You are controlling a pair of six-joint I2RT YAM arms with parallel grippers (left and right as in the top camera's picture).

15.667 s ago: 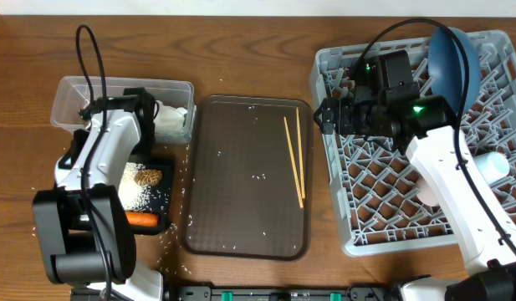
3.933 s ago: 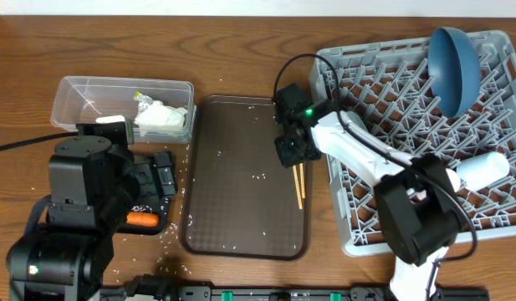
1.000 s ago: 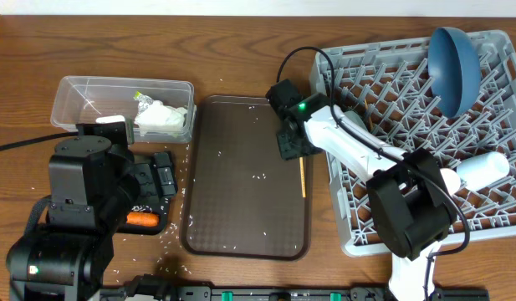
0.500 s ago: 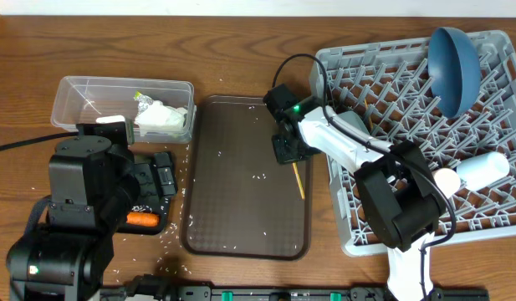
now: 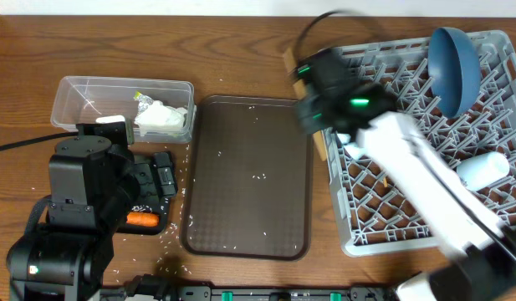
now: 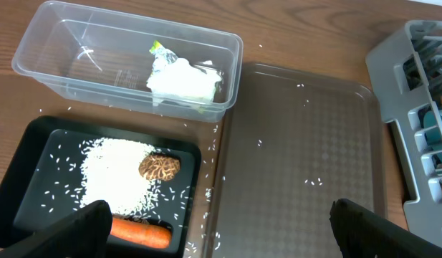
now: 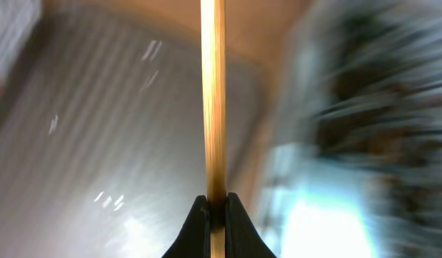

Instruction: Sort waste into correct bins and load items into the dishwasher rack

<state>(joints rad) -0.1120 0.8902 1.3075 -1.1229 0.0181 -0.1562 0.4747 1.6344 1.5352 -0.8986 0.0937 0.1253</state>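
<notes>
My right gripper (image 7: 215, 199) is shut on a single wooden chopstick (image 7: 213, 93), which sticks straight out from between its fingers. In the overhead view that gripper (image 5: 314, 110) is a blur over the left edge of the grey dishwasher rack (image 5: 425, 201). A dark-blue plate (image 5: 455, 58) stands in the rack's far corner, and a pale cup (image 5: 483, 170) lies at its right side. My left gripper (image 6: 224, 233) hangs open above the black tray (image 6: 34, 172), which holds rice (image 6: 109, 166), a brown lump (image 6: 159, 166) and a carrot (image 6: 138, 231). White wrappers (image 6: 181, 80) lie in the clear tub (image 6: 56, 50).
The dark-brown serving tray (image 5: 249, 176) lies between the bins and the rack, with only a few rice grains on it. More grains are scattered on the wooden table (image 5: 241, 42) by the black tray's right edge.
The right gripper has shut on a single chopstick, lifted it off the brown tray and swung right toward the rack. The left arm has not moved.
</notes>
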